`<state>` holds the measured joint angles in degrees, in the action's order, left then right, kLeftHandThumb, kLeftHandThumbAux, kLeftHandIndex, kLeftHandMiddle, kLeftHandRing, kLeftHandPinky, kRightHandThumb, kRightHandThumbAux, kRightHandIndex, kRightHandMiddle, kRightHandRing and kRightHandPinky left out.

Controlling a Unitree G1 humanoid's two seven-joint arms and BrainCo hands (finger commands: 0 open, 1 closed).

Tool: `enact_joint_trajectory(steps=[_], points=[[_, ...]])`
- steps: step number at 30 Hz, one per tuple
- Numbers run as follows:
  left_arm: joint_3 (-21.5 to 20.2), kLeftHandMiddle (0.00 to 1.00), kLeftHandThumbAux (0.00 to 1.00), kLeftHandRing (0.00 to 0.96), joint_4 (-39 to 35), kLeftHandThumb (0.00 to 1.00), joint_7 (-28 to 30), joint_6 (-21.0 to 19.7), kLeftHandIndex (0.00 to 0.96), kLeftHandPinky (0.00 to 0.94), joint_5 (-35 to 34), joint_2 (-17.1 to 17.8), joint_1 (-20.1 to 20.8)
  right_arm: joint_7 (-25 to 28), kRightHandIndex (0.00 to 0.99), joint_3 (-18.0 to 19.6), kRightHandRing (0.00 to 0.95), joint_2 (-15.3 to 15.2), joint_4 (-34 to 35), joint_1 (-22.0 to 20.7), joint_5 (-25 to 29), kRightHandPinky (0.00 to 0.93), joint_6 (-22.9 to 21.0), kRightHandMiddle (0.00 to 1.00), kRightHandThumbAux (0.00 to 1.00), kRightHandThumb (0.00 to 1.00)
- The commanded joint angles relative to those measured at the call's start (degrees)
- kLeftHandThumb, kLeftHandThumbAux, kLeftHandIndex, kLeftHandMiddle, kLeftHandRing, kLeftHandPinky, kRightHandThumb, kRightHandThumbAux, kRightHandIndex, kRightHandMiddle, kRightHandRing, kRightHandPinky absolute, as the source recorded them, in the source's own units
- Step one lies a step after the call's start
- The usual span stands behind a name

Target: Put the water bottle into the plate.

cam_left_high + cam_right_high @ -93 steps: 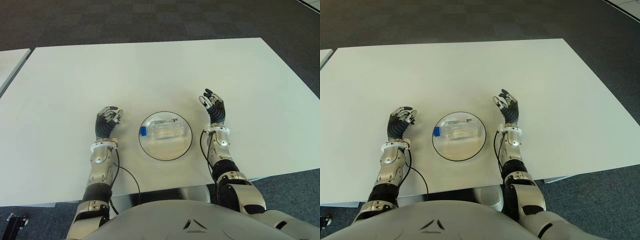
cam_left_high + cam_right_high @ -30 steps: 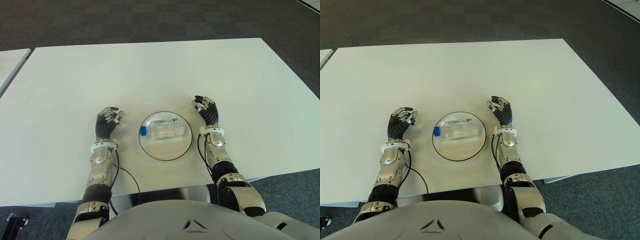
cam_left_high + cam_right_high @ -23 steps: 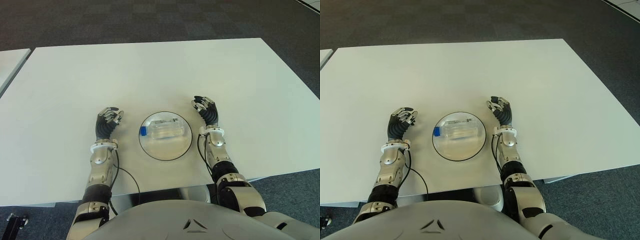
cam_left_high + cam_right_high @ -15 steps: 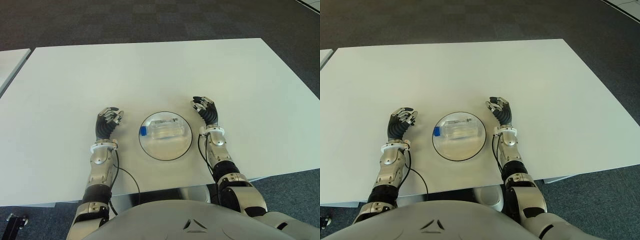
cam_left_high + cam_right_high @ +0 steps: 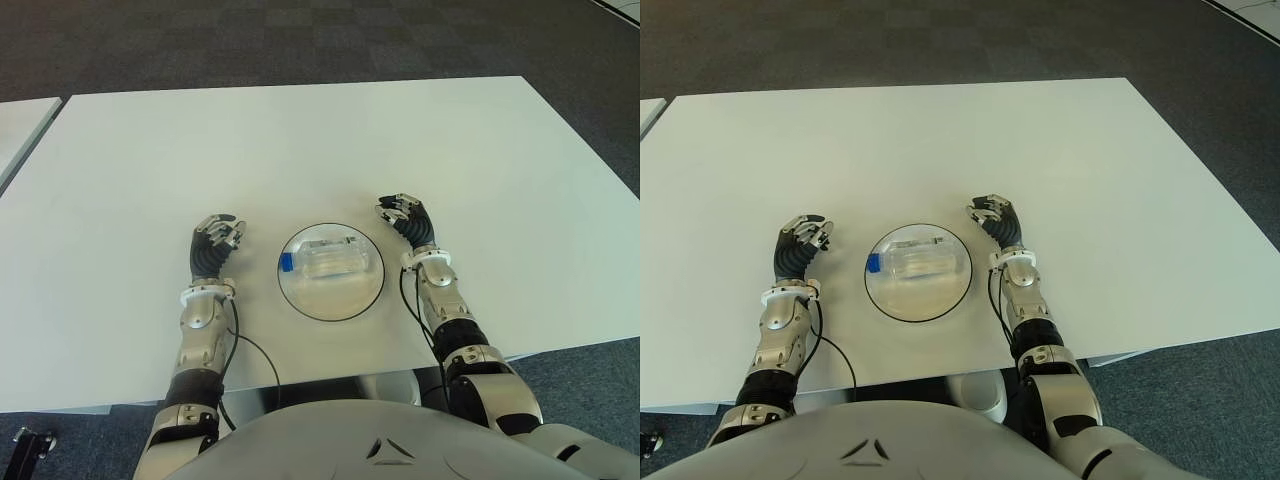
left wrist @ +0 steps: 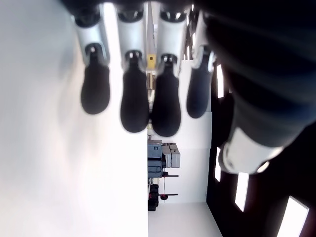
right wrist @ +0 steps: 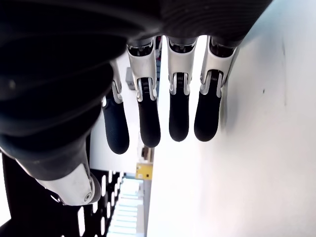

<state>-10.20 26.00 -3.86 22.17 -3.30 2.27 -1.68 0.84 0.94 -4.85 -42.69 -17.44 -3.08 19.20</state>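
Now, starting at my left, my left hand (image 5: 216,243) shows over the white counter (image 5: 300,140), well to the left of the plate (image 5: 331,300), palm turned inward. Its fingers (image 6: 134,98) are loosely curled with nothing inside them; in the left wrist view bare counter and part of the room lie beyond the dark fingertips. At the centre sits the round plate with its thin dark rim, and the water bottle (image 5: 330,258) lies on its side inside it, clear body across the middle, blue cap pointing toward my left hand. The bottle touches neither hand. To the right of the plate, just beside its rim, my right hand (image 5: 408,218) shows above the counter, angled toward the plate. Its fingers (image 7: 178,111) are relaxed and slightly bent, holding nothing, with an open gap between them and the thumb in the right wrist view. A black cable (image 5: 255,350) loops on the counter near my left forearm.
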Motion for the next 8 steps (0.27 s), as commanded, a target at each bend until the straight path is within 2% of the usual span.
enact_joint_trajectory(steps=[1,8], points=[[0.21,0.677,0.713,0.659,1.09,0.708,-0.07,-1.04,0.436,0.644,0.32,-0.22,-1.33,1.75,0.430,-0.67,0.586,-0.05,-0.87,2.05,0.03,0.586,-2.96,0.590,0.729,0.707],[0.18,0.676,0.712,0.657,0.67,0.709,-0.36,-1.97,0.436,0.641,0.34,-0.28,-1.37,2.29,0.429,-0.49,0.588,-0.07,-0.39,2.30,0.10,0.586,-2.69,0.588,0.730,0.707]])
